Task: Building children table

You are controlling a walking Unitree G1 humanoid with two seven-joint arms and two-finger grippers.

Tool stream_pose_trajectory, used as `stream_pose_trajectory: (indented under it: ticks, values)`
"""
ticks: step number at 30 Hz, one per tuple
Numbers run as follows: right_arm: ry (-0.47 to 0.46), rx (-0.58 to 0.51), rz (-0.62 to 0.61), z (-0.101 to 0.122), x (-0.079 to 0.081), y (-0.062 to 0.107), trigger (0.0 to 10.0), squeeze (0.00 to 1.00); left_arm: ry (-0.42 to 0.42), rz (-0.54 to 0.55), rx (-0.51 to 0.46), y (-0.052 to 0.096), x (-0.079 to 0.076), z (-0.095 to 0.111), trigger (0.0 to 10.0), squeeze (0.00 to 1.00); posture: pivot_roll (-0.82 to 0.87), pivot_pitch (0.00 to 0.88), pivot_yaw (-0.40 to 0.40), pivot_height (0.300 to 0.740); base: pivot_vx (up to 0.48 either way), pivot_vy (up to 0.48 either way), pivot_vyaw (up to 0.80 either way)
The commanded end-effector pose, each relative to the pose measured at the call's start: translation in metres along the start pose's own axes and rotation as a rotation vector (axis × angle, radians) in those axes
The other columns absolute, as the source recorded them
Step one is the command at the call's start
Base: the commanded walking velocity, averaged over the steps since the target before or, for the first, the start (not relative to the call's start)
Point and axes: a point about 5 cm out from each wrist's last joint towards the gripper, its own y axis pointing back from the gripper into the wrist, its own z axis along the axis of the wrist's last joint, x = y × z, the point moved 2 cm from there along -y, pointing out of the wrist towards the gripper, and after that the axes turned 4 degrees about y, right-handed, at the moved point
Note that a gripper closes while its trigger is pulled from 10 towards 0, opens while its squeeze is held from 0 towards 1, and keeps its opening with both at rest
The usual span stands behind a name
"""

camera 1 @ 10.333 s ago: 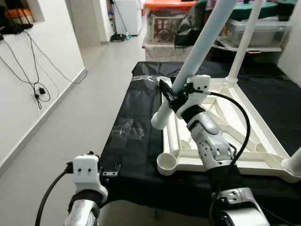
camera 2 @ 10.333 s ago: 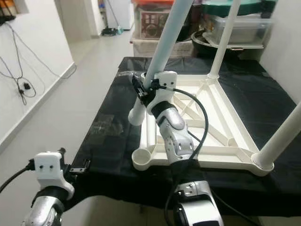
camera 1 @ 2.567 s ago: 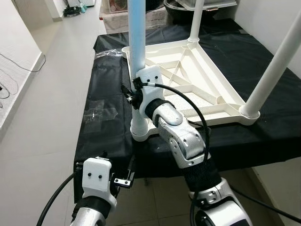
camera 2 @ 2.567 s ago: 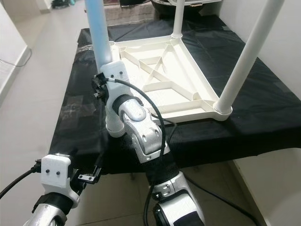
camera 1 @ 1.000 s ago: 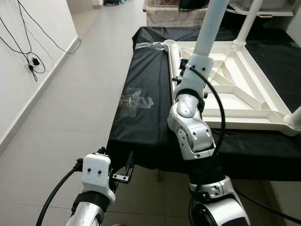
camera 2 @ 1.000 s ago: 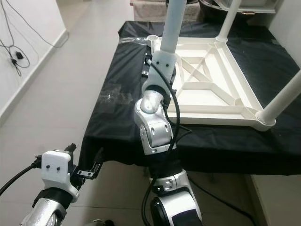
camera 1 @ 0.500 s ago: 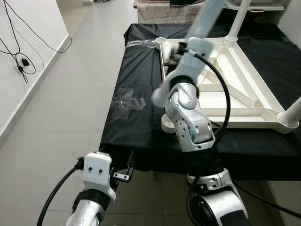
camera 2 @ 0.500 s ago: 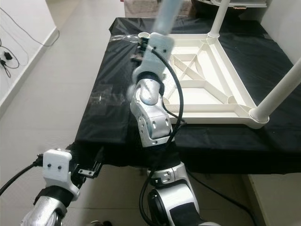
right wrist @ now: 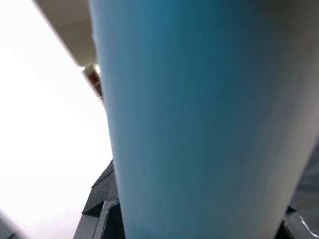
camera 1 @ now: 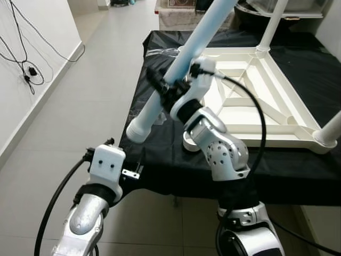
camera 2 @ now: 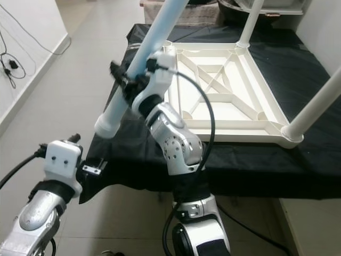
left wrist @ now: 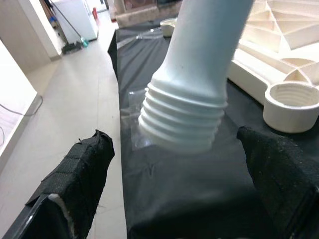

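A white children's table top (camera 1: 250, 85) lies upside down on a black-covered table (camera 1: 277, 170). Two white legs stand screwed into it, one at the far corner (camera 1: 269, 26) and one at the near right corner (camera 1: 331, 130). The near left socket (camera 1: 191, 143) is empty. My right gripper (camera 1: 164, 89) is shut on a pale blue-white leg (camera 1: 184, 53), held tilted. Its threaded end (left wrist: 182, 119) hangs over the cloth near the table's left front edge. My left gripper (camera 1: 134, 172) is open just below that end, its black fingers (left wrist: 79, 174) on either side, not touching it.
Storage boxes (camera 1: 181, 13) stand behind the table. A white wall with hanging cables (camera 1: 26, 72) runs along the left, with tiled floor (camera 1: 80, 106) between it and the table. A clear plastic bag (camera 1: 166, 52) lies on the cloth at the far left corner.
The right arm has swung the leg so its threaded end moved left and down, close to the table edge. The left arm has moved toward that end.
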Motion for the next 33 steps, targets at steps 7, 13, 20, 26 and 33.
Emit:
stream_pose_trajectory:
  ticks: [7,13,20,26,33]
  values:
    - [-0.083,0.053,0.139,-0.021,0.022,0.013,10.0,0.00,0.021,-0.063,0.078,-0.013,-0.009,-0.016,10.0,0.00,0.10,0.091,0.018,0.740,0.000,0.000,0.00]
    - [-0.100,0.082,0.192,-0.026,0.030,0.018,10.0,0.00,0.028,-0.078,0.090,-0.017,-0.012,-0.019,10.0,0.00,0.10,0.091,0.018,0.740,0.000,0.000,0.00]
    - [-0.101,0.114,0.224,-0.033,0.035,0.023,10.0,0.00,0.056,-0.146,0.117,-0.021,-0.026,-0.026,0.0,0.00,0.09,0.082,0.024,0.740,0.000,0.000,0.00]
    - [-0.092,0.130,0.241,-0.037,0.038,0.026,10.0,0.00,0.053,-0.161,0.126,-0.022,-0.031,-0.028,0.0,0.00,0.09,0.082,0.024,0.740,0.000,0.000,0.00]
    - [-0.050,0.150,0.238,-0.045,0.033,0.030,10.0,0.00,0.047,-0.172,0.122,-0.020,-0.034,-0.030,0.0,0.00,0.10,0.075,0.024,0.740,0.000,0.000,0.00]
